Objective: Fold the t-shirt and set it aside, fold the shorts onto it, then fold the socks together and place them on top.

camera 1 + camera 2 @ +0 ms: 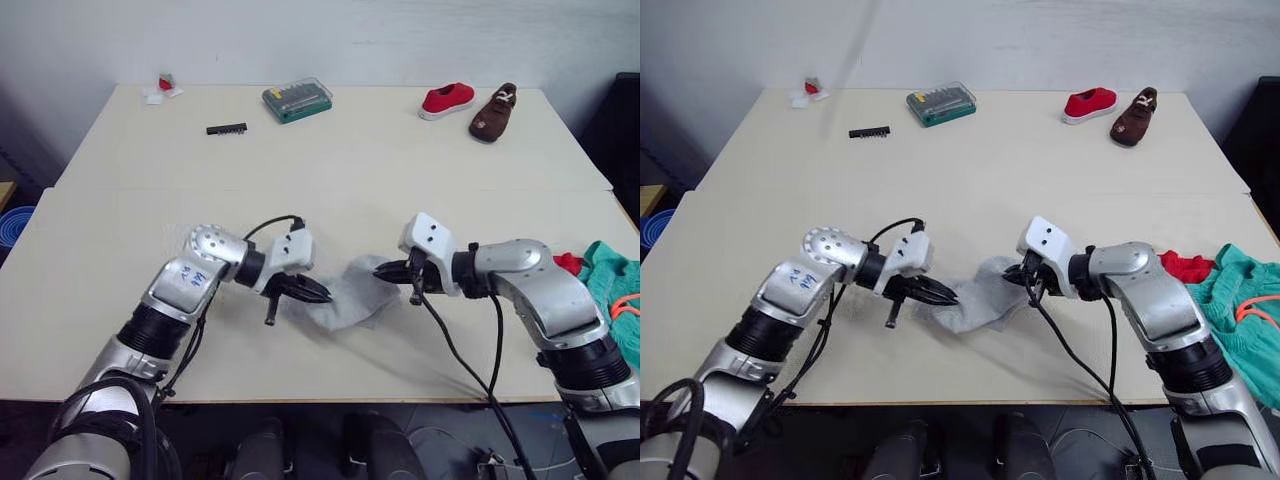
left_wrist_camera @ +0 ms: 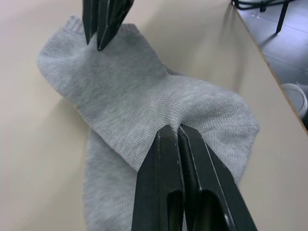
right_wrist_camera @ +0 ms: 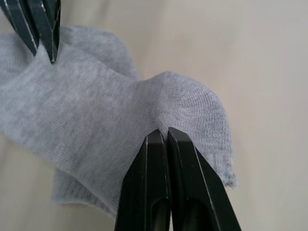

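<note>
So both claws are pinched tight on the socks (image 1: 340, 300) right now, near the front edge of the worktop (image 1: 330, 180). The left claw (image 1: 318, 293) has one end of the top sock, the right claw (image 1: 393, 272) has the other end, and the grey knit sags a bit between them. In the wrist views you can see a 2nd sock lying under the 1st, partly sticking out, not lined up.

The shorts (image 1: 1240, 315) and the t-shirt (image 1: 1185, 266) are bunched at the right edge, the red peeking out from under the teal. Looks to me like that's the stack the socks go on.

What I'd worry about: each claw seems to hold just 1 layer, so a lift may leave the lower sock behind. Also the pinches are shallow, so pulling apart too hard could pop the knit free.
</note>
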You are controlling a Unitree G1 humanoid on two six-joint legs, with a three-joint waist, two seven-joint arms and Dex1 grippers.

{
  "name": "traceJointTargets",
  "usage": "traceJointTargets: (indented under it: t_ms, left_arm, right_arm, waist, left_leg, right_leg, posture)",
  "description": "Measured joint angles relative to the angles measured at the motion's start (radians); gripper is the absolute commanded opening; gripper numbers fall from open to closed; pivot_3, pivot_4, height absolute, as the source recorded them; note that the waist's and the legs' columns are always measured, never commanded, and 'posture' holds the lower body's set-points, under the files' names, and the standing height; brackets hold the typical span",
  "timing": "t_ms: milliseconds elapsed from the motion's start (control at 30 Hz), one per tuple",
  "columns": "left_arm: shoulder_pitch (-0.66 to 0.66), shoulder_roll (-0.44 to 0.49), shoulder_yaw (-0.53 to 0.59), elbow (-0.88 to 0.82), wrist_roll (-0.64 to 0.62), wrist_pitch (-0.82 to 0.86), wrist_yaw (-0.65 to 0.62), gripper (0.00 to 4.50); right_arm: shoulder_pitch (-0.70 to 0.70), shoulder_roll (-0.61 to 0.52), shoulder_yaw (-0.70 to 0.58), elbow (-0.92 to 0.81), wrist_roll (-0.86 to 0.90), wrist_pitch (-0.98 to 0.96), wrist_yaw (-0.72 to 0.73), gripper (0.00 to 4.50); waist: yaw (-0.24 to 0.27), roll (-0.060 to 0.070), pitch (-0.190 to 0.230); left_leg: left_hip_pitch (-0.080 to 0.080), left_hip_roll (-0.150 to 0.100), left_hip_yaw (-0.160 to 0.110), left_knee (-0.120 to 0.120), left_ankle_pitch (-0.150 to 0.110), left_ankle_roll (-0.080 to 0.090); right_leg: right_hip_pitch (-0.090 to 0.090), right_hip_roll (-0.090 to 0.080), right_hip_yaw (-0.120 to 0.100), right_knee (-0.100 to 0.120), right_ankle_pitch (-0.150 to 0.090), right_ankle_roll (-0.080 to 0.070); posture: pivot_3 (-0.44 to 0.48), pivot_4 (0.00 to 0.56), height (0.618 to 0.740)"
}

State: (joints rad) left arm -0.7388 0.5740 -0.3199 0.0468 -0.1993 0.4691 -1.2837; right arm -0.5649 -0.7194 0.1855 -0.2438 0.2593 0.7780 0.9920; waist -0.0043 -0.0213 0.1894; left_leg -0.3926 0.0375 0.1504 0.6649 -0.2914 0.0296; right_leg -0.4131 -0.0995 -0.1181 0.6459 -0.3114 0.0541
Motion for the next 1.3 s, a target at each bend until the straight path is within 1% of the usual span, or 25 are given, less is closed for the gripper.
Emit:
traceJointTargets:
  t_ms: [133, 200, 300, 400, 500, 600, 700, 900, 1000, 1033, 1100, 1200, 1267, 1300]
  left_arm:
    - [-0.012, 0.016, 0.020, 0.009, -0.021, 0.007, -0.022, 0.03]
    - [-0.027, 0.038, 0.004, 0.049, -0.001, -0.067, -0.054, 0.03]
    - [-0.068, 0.066, -0.012, 0.169, 0.051, -0.194, -0.099, 0.03]
    - [-0.122, 0.036, -0.035, 0.281, 0.093, -0.299, -0.122, 0.03]
    - [-0.162, -0.005, -0.049, 0.382, 0.123, -0.375, -0.141, 0.03]
    - [-0.173, -0.035, -0.055, 0.448, 0.134, -0.419, -0.164, 0.03]
    - [-0.191, -0.055, -0.057, 0.489, 0.149, -0.458, -0.181, 0.03]
    - [-0.201, -0.069, -0.056, 0.559, 0.171, -0.517, -0.187, 0.03]
    - [-0.201, -0.070, -0.055, 0.559, 0.175, -0.523, -0.187, 0.66]
    - [-0.201, -0.070, -0.055, 0.559, 0.175, -0.522, -0.187, 0.94]
    - [-0.200, -0.065, -0.051, 0.554, 0.174, -0.512, -0.191, 1.57]
    - [-0.180, -0.041, -0.032, 0.514, 0.164, -0.486, -0.196, 2.51]
    - [-0.153, -0.014, -0.001, 0.450, 0.138, -0.442, -0.201, 3.16]
    - [-0.144, -0.004, 0.011, 0.427, 0.124, -0.419, -0.203, 3.45]
  right_arm:
    - [0.016, -0.022, -0.036, -0.049, 0.031, 0.041, -0.008, 0.00]
    - [0.036, -0.032, -0.058, -0.094, 0.053, 0.079, -0.021, 0.00]
    - [0.092, -0.039, -0.101, -0.186, 0.099, 0.150, -0.052, 0.00]
    - [0.144, -0.028, -0.120, -0.259, 0.124, 0.199, -0.107, 0.00]
    - [0.212, 0.019, -0.123, -0.324, 0.126, 0.228, -0.191, 0.00]
    - [0.274, 0.069, -0.119, -0.373, 0.124, 0.245, -0.276, 0.00]
    - [0.309, 0.102, -0.109, -0.385, 0.110, 0.243, -0.347, 0.00]
    - [0.348, 0.114, -0.076, -0.380, 0.058, 0.207, -0.440, 0.00]
    - [0.350, 0.118, -0.078, -0.380, 0.066, 0.206, -0.446, 0.00]
    - [0.351, 0.120, -0.080, -0.380, 0.075, 0.207, -0.446, 0.21]
    - [0.350, 0.125, -0.084, -0.380, 0.089, 0.211, -0.446, 0.68]
    - [0.345, 0.126, -0.116, -0.384, 0.127, 0.231, -0.441, 1.69]
    - [0.334, 0.125, -0.151, -0.398, 0.160, 0.245, -0.434, 2.44]
    - [0.331, 0.122, -0.163, -0.409, 0.171, 0.249, -0.432, 2.74]
  waist:
    - [0.000, 0.000, 0.000]
    - [0.001, 0.000, 0.000]
    - [0.002, 0.000, 0.000]
    - [0.004, 0.000, 0.000]
    - [0.006, 0.000, 0.000]
    - [0.002, 0.000, 0.000]
    - [0.001, 0.000, 0.000]
    - [0.001, 0.000, 0.000]
    - [0.002, 0.000, 0.000]
    - [0.002, 0.000, 0.000]
    - [0.001, 0.000, 0.000]
    - [0.000, 0.000, 0.000]
    - [-0.001, 0.000, 0.000]
    - [0.000, 0.000, 0.000]
  left_leg:
    - [0.000, 0.000, 0.000, 0.000, 0.000, 0.000]
    - [0.000, 0.000, 0.000, 0.000, 0.000, 0.000]
    - [-0.001, 0.000, 0.000, 0.000, 0.000, 0.000]
    - [-0.002, 0.000, 0.000, 0.000, -0.001, 0.001]
    - [-0.003, 0.000, -0.001, 0.000, -0.001, 0.001]
    - [-0.007, 0.000, -0.001, 0.001, -0.001, 0.002]
    - [-0.010, 0.000, -0.001, 0.002, -0.001, 0.001]
    - [-0.010, -0.001, -0.001, 0.002, 0.000, 0.001]
    - [-0.010, -0.001, -0.001, 0.002, 0.000, 0.001]
    - [-0.010, -0.001, -0.001, 0.002, 0.000, 0.001]
    - [-0.010, -0.001, -0.001, 0.002, 0.000, 0.001]
    - [-0.010, 0.000, -0.002, 0.002, 0.000, 0.001]
    - [-0.010, 0.000, -0.002, 0.002, 0.000, 0.001]
    - [-0.010, 0.000, -0.002, 0.002, 0.000, 0.001]
  right_leg:
    - [0.000, 0.000, 0.000, 0.000, 0.000, 0.000]
    - [0.000, 0.000, 0.000, 0.000, 0.000, 0.000]
    - [0.000, 0.000, -0.001, -0.001, 0.000, 0.000]
    - [0.000, -0.001, -0.001, -0.002, 0.000, 0.000]
    - [-0.001, -0.001, -0.002, -0.002, 0.000, 0.000]
    - [-0.004, 0.000, -0.003, -0.002, 0.000, 0.000]
    - [-0.007, 0.000, -0.003, -0.001, 0.000, 0.000]
    - [-0.007, 0.001, -0.003, -0.001, 0.000, 0.000]
    - [-0.007, 0.001, -0.003, 0.000, 0.000, 0.000]
    - [-0.007, 0.001, -0.003, 0.000, 0.000, 0.000]
    - [-0.007, 0.001, -0.003, 0.000, 0.000, 0.000]
    - [-0.007, 0.001, -0.003, 0.000, 0.000, 0.000]
    - [-0.007, 0.001, -0.003, 0.000, 0.000, 0.000]
    - [-0.007, 0.001, -0.003, 0.000, 0.000, 0.000]
  posture:
    - [0.000, 0.150, 0.740]
    - [0.000, 0.150, 0.740]
    - [0.000, 0.150, 0.740]
    - [0.000, 0.150, 0.740]
    - [0.000, 0.150, 0.740]
    - [0.000, 0.150, 0.740]
    - [0.000, 0.150, 0.740]
    - [0.000, 0.150, 0.740]
    - [0.000, 0.150, 0.740]
    - [0.000, 0.150, 0.740]
    - [0.000, 0.150, 0.740]
    - [0.000, 0.150, 0.740]
    - [0.000, 0.150, 0.740]
    - [0.000, 0.150, 0.740]
